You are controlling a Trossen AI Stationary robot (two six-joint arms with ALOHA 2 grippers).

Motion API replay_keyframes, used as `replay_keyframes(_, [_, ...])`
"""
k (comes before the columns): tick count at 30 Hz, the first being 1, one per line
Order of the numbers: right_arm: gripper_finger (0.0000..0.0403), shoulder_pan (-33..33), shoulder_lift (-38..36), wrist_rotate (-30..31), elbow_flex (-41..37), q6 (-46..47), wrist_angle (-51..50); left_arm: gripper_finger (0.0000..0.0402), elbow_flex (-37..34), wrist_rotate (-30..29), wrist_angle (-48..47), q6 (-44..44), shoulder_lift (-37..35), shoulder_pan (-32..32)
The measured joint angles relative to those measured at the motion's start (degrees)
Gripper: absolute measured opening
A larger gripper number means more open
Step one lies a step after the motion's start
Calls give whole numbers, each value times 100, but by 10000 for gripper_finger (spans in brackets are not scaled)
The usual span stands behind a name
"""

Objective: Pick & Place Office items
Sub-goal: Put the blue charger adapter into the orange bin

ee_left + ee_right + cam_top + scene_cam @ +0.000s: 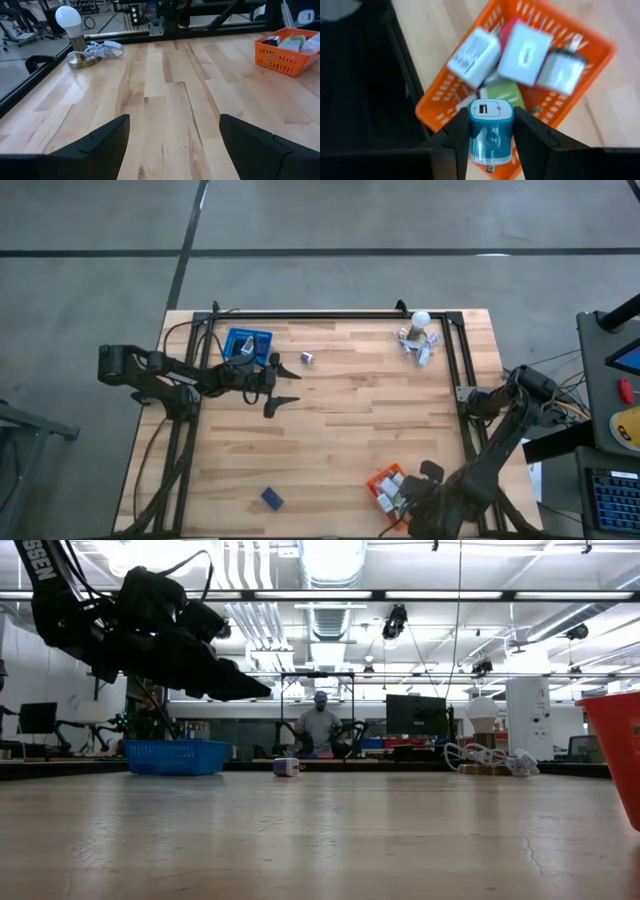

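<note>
Wooden table (pixel 340 420): right hand (pixel 491 131) grips a teal charger block (pixel 491 131) above the orange basket (pixel 435 111); left hand (pixel 172 145) open.

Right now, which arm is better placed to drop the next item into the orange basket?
The right arm. Its gripper holds a teal charger block directly above the orange basket. The left gripper is open and empty, near the blue basket.
</note>
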Motion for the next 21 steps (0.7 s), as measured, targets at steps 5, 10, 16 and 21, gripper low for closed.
replay_keyframes(5, [114, 35, 174, -212, 96, -1, -9, 308, 2, 0, 28, -2, 0, 0])
replay_keyframes(10, [114, 37, 195, -292, -35, 63, -7, 307, 2, 0, 29, -28, 0, 4])
replay_keyframes(16, [114, 35, 204, -296, -250, 52, 11, 307, 2, 0, 28, -42, 0, 4])
replay_keyframes(21, [114, 33, 204, -355, -488, 7, 237, 307, 2, 0, 28, -42, 0, 2])
